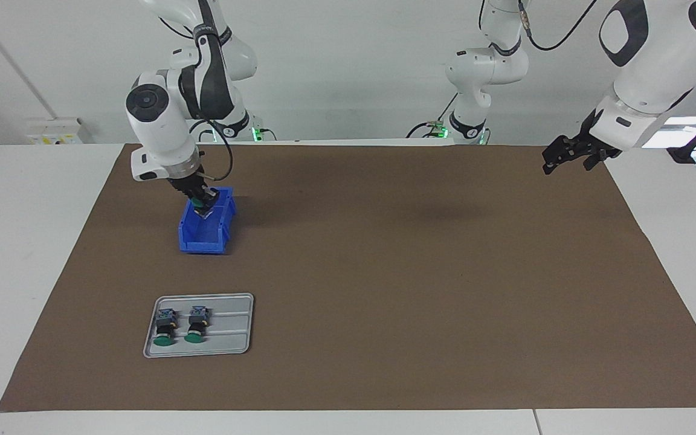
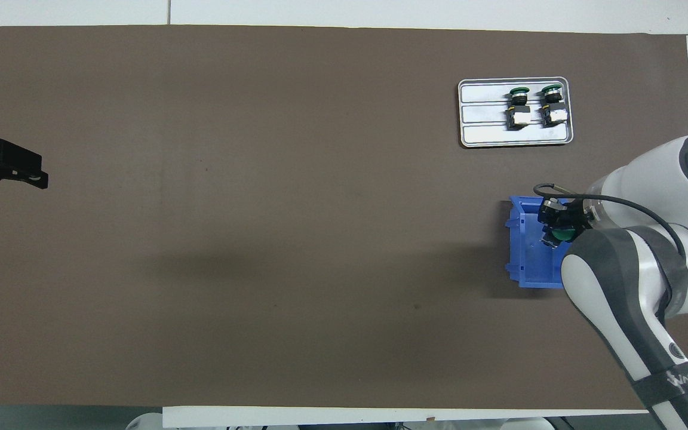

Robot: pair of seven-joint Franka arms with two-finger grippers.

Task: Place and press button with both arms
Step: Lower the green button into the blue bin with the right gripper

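Right, the action is all at the right arm's end of the table. The right gripper (image 1: 205, 201) is held above the blue bin (image 1: 203, 240), pinched narrow on what looks like a third button (image 2: 560, 239). A green cap shows right at the fingertips in the overhead view, so the part sits between the pads and not beside them. It seems to be over the bin, above the rim. I'd say this is the place, with the release into the bin to come.

Farther from the robots than the bin, a grey tray (image 1: 234, 329) holds two buttons (image 1: 164, 328), lying side by side on their sides with their caps pointing away from the robots. They take up the tray's outer end, leaving bare slots beside them.

The left gripper (image 1: 565, 156) waits up over the edge of the brown mat (image 1: 414, 272) at its own end, well apart from everything. It is wide open.
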